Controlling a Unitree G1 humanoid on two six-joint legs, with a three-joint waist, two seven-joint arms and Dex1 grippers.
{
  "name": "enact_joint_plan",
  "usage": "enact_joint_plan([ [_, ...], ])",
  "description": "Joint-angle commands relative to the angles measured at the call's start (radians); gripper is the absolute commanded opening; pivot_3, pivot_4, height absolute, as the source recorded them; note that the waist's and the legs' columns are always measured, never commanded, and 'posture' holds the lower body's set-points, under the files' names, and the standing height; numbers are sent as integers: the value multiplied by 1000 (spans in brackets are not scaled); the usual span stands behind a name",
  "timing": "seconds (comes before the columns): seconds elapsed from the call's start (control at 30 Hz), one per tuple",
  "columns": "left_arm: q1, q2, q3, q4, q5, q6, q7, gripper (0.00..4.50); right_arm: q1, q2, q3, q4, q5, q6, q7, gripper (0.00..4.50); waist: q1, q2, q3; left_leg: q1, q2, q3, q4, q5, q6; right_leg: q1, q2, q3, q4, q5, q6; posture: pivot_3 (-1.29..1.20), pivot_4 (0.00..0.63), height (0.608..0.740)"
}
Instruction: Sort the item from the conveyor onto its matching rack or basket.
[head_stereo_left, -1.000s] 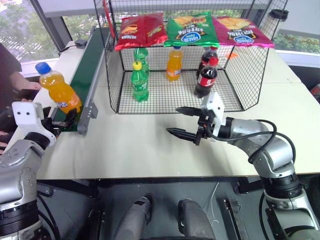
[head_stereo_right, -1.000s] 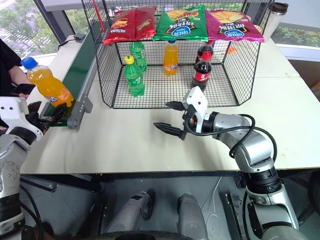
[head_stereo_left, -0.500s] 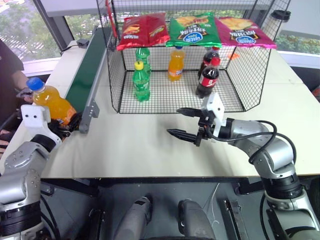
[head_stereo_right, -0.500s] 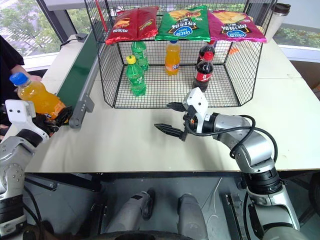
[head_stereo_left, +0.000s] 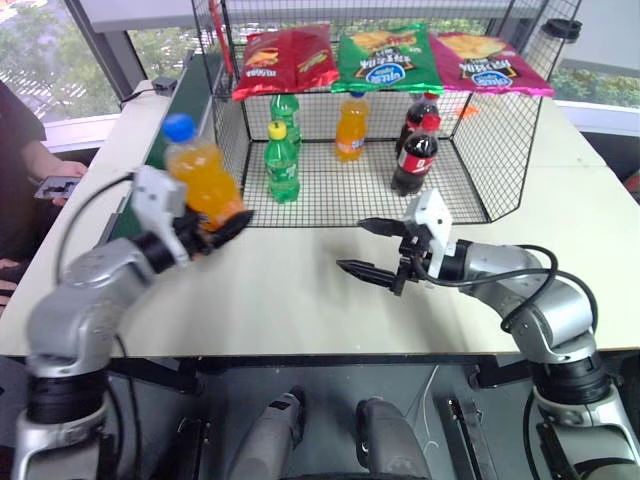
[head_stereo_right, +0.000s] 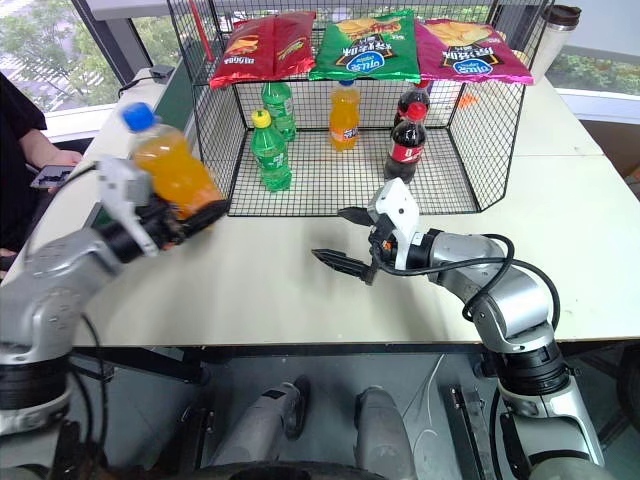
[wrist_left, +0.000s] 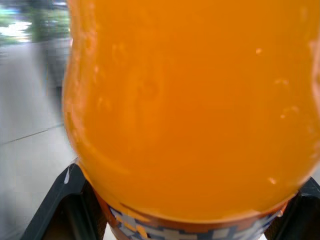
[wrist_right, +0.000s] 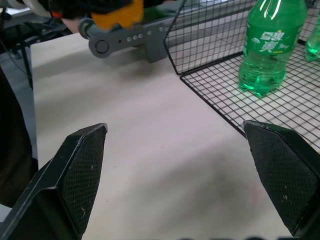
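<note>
**Orange soda bottle held aloft, just left of the cage**

The orange soda bottle (head_stereo_left: 200, 180) is clenched low in the left hand (head_stereo_left: 205, 232), cap tilted up-left, above the worktop (head_stereo_left: 290, 290). The wire cage (head_stereo_left: 500, 140) stands just beyond to the right; its near side seems open. The right hand (head_stereo_left: 375, 250), fingers spread, hovers empty nearby. The conveyor (head_stereo_left: 190, 100) lies far left.

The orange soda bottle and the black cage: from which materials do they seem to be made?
The orange soda bottle, held in the left gripper: apparently clear, glossy plastic, since the orange drink shows through its wall; its blue cap looks like opaque plastic. The black cage: probably thin metal wire with a black coating, judged from its fine square mesh; the coating cannot be told for certain.
</note>
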Motion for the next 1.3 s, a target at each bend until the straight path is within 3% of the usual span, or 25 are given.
enact_joint_plan([
  [0.03,-72,-93,-116,92,148,-137,59,3064,14,-15,-38,-29,-12,-13,-26,4500,-1,0,0,0,0,0,0,0,0,0,0,0,0,0,0,0,150,738],
  [0.27,-184,-291,-231,300,316,-284,157,3064,31,-19,-56,-29,-49,-12,-92,4500,2,-1,1,0,0,1,0,0,1,0,0,0,-1,2,3,0,150,738],
  [0.57,-356,-481,-250,640,442,-469,259,3064,49,-12,-52,-51,-56,-4,-128,4500,7,-1,1,0,0,2,2,1,3,1,0,-1,-1,4,7,0,150,738],
  [0.97,-622,-595,-222,1149,529,-701,360,3064,48,-11,-48,-65,-56,7,-151,4500,21,-2,1,-1,-2,3,4,1,4,2,1,-1,-2,7,14,0,150,738],
  [1.3,-751,-642,-182,1424,545,-814,386,3064,54,-21,-63,-72,-79,30,-195,4500,19,-2,1,-1,-2,4,5,1,4,2,1,-1,-2,8,15,0,150,738],
])
